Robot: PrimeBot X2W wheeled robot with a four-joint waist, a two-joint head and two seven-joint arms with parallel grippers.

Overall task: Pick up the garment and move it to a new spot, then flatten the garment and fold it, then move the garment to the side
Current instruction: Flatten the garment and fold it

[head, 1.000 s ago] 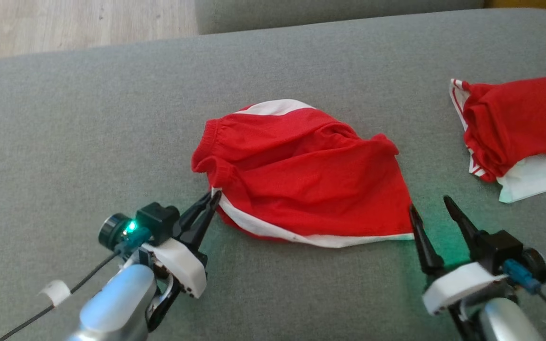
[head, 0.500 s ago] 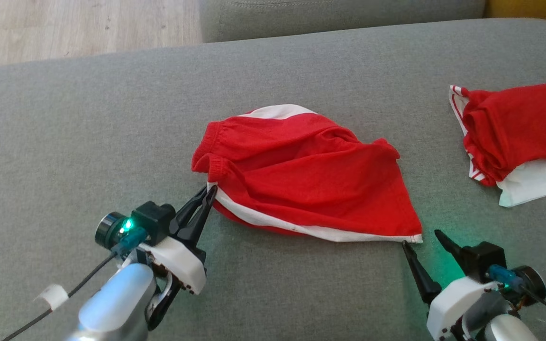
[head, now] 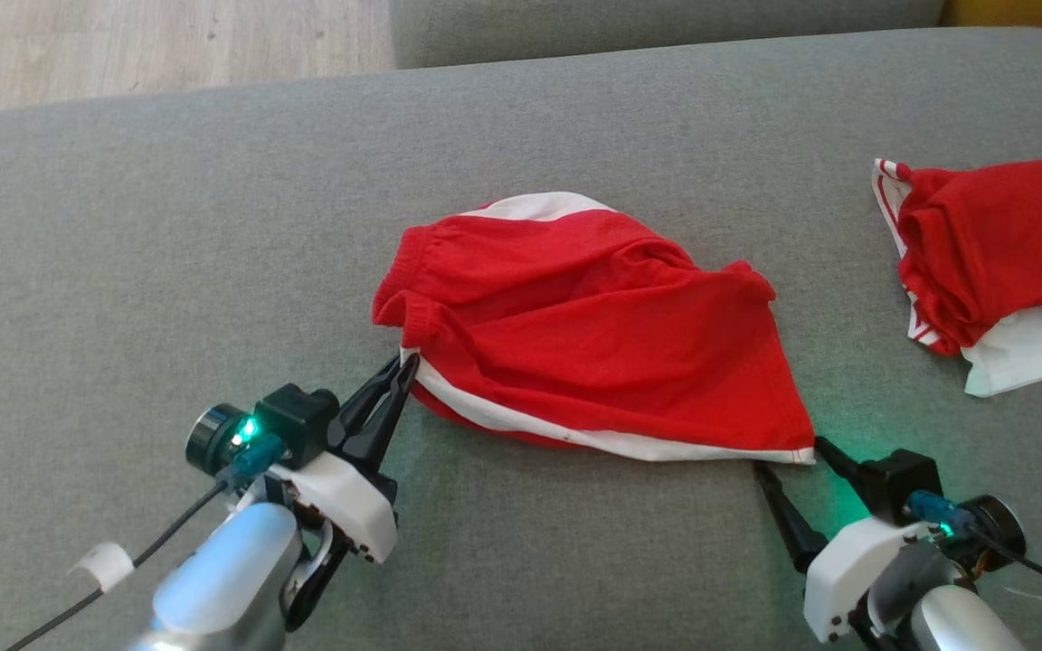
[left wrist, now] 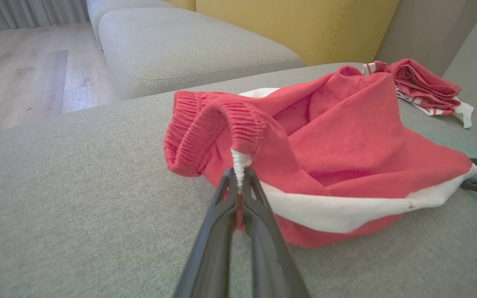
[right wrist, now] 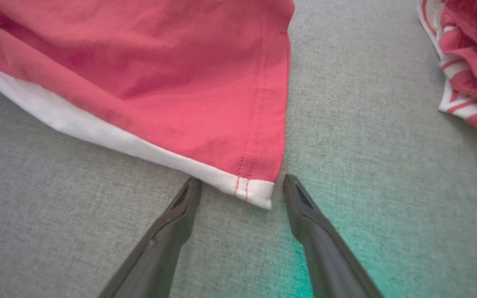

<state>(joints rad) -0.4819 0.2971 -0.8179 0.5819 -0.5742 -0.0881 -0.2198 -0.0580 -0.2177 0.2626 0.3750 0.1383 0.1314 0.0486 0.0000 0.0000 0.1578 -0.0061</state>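
Head view, nearest first: the left hand (head: 408, 364) sits at the lower left, its two dark fingers pressed together on the white side seam of the red shorts (head: 593, 334), just below the gathered elastic waistband. At the lower right, the right hand (head: 787, 454) is spread, its fingertips (right wrist: 289, 182) resting low on the grey sofa cushion (head: 123, 226). In the right wrist view, the shorts' white-hemmed corner lies between the two fingers; I cannot tell whether they touch it. The shorts lie rumpled in the middle of the cushion, waistband toward the robot's left, with a white stripe running along the near edge from one hand to the other. Farther off to the right, well apart from the shorts, a second red-and-white garment (head: 982, 235) lies bunched on the same cushion. Beyond the cushion are another grey cushion (left wrist: 189, 45), a yellow backrest (left wrist: 296, 25) and a pale wooden floor (head: 123, 45).
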